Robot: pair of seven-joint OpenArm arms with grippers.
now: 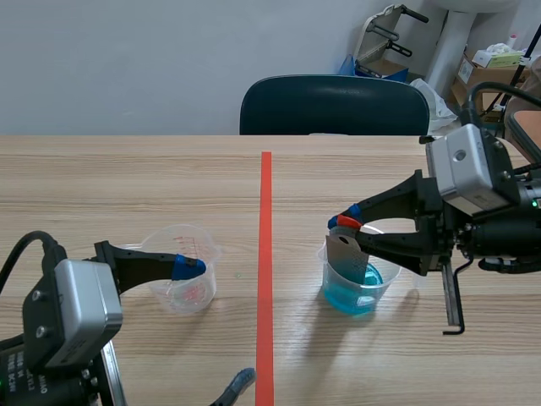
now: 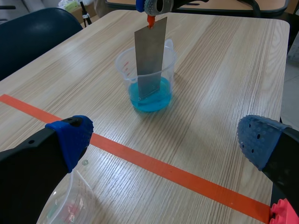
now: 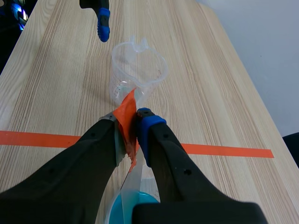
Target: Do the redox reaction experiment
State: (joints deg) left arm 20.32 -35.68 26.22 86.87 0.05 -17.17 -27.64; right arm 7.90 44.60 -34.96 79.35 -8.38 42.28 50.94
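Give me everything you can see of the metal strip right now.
The metal strip is a flat, dull grey rectangle with an orange tab at its upper end. The right gripper is shut on that end, holding it near upright. Its lower end stands in the blue liquid inside the clear beaker.

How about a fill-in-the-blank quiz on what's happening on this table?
1. The strip stands in a cup of ____ liquid.
2. The hand gripping the strip is the robot's ____ one.
3. The left hand is ____, gripping nothing.
4. The tape lies ____ that cup and the empty cup.

Missing words: blue; right; open; between.
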